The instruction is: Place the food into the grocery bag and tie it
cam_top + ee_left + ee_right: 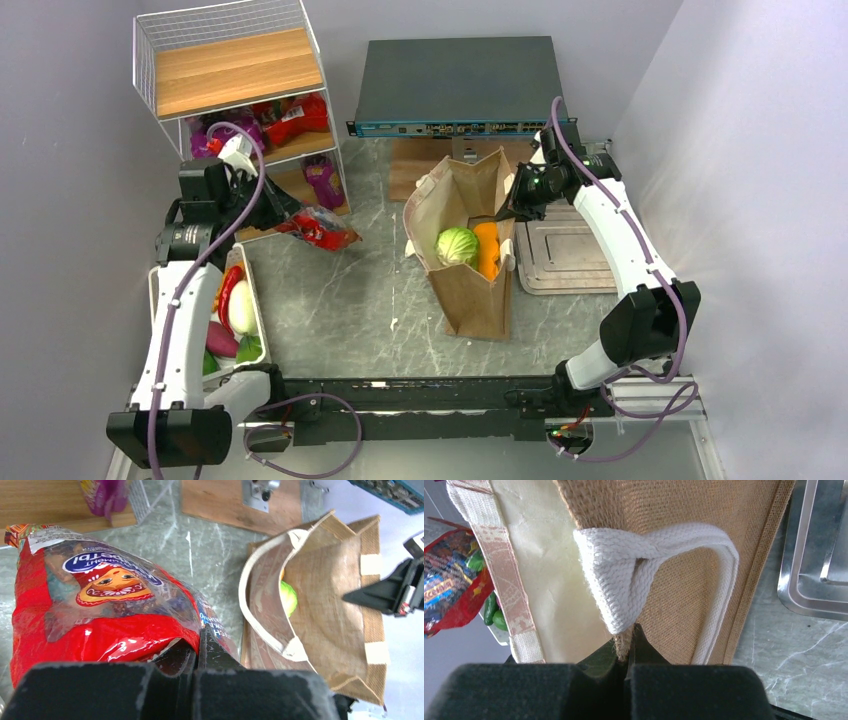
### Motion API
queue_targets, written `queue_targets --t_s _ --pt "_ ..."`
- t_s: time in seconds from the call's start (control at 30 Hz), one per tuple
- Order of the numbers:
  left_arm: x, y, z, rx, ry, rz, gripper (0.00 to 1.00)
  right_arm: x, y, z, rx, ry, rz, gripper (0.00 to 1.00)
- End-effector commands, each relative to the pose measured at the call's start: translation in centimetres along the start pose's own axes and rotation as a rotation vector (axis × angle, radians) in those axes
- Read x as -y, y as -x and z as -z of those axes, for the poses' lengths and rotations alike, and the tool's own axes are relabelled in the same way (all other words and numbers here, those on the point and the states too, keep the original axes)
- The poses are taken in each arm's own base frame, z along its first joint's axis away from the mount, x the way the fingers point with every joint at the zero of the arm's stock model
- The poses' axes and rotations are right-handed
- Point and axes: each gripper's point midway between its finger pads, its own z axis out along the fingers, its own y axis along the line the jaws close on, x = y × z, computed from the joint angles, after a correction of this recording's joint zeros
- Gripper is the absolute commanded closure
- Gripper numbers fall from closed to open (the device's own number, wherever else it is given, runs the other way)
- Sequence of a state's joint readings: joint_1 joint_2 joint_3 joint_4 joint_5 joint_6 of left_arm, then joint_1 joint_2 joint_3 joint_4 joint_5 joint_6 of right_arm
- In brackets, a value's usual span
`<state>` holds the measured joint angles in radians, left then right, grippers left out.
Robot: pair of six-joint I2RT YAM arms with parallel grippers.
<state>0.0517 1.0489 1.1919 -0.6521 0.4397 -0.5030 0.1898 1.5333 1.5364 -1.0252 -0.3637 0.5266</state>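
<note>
Contents of bag (pixel 475 295): cabbage (pixel 457 245), carrot (pixel 487 250); right pincer (pixel 625 647) clamps bag rim; left pincer (pixel 197 645) clamps red packet (pixel 100 605).

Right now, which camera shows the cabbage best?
Top external: the cabbage shows its round top clearly inside the grocery bag. Left wrist catches the cabbage only as a green sliver; right wrist shows none.

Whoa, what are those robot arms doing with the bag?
They're packing groceries. The left hand is shut on a red snack packet, held beside the wire shelf. The right hand pinches the rim of the grocery bag by its white handle, holding its mouth open. A cabbage and a carrot already lie inside. More packets wait on the shelf.
</note>
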Motion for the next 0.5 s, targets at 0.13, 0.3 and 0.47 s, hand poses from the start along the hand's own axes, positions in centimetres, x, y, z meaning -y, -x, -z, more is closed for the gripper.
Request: queue_targets --t_s 0.13,0.3,0.47 --pt "8.5 2.8 4.5 0.042 -0.208 -0.223 1.00 -2.7 0.9 2.0 0.083 0.054 0.072 1.00" --pt "12.0 3.1 6.0 0.034 -0.285 -0.293 1.00 -3.7 0.9 2.0 0.084 0.065 0.089 1.00" --pt "15.6 3.3 7.8 0.042 -0.412 -0.338 1.00 -4.6 0.9 2.2 0.085 0.069 0.109 1.00"
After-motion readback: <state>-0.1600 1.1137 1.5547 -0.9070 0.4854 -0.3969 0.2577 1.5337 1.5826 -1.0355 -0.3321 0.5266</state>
